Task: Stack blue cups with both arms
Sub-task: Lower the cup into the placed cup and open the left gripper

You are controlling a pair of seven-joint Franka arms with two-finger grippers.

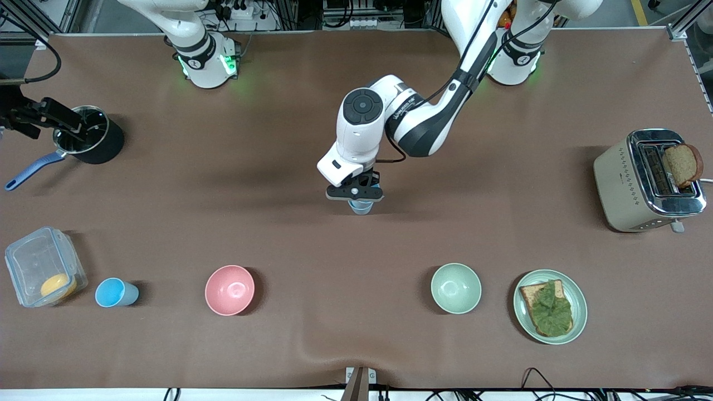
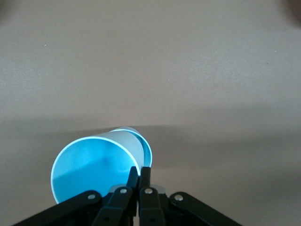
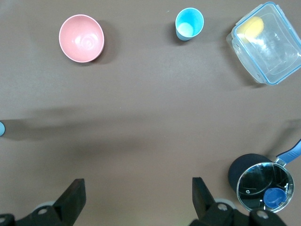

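**Left arm stacks one blue cup into another; a third stands in the lower left of the frame**

The held blue cup [image 1: 361, 207] sits at mid-frame in the front view, pinched by its rim in the left gripper [image 1: 356, 193]. The left wrist view shows the fingers [image 2: 133, 181] clenched on the cup wall, one inside the rim and one outside, with the cup [image 2: 96, 165] set into another blue cup beneath it. It is held clear of the table.

The third blue cup [image 1: 116, 292] stands upright at lower left, between the clear lidded container [image 1: 44, 266] and the pink bowl [image 1: 229, 289]. The right wrist view shows it too [image 3: 189, 24].

The right gripper [image 3: 136, 200] waits with fingers spread wide and nothing between them, high over the table near the saucepan [image 3: 262, 186], at upper left of the front view.

Judging from this, the step in hand is stacking the held cup into the one beneath. The next move likely calls for opening the left gripper to release the stacked cup, or for the right arm to fetch the third cup toward the middle.

The pale green bowl [image 1: 455, 288], sandwich plate [image 1: 579, 312] and toaster [image 1: 646, 179] lie to the right.
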